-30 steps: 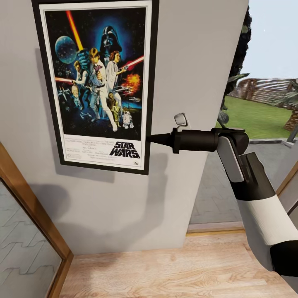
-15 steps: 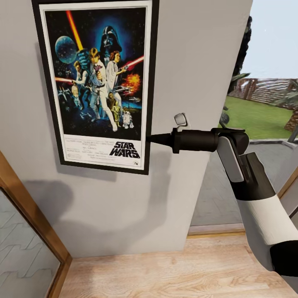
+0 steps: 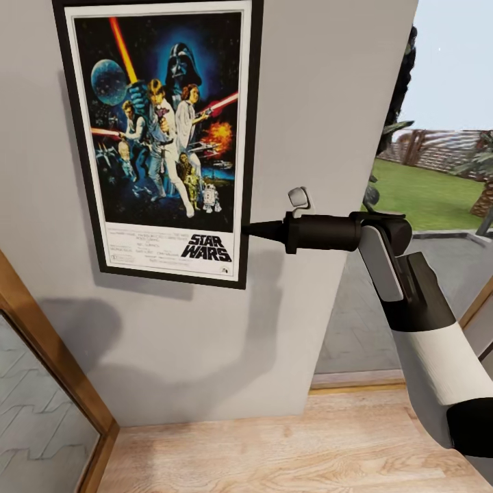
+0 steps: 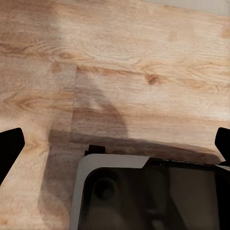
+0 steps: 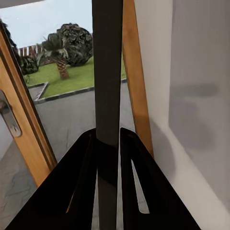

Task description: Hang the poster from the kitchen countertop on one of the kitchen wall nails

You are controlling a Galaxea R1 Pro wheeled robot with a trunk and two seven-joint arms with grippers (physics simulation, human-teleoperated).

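Head view: poster (image 3: 161,137) held in front of grey wall (image 3: 301,103); wood floor (image 3: 287,445) below.

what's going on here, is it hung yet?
The right gripper is shut on the poster, pinching its right edge near the bottom in front of the grey wall. In the right wrist view the fingers clamp the frame edge-on. It isn't hanging on a nail yet. The left gripper is open over the wood floor.

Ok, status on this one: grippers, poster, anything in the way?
Right gripper shut on the poster's right frame edge. Left gripper open, over wooden floor. Poster upright in front of the grey wall. Nothing blocking.
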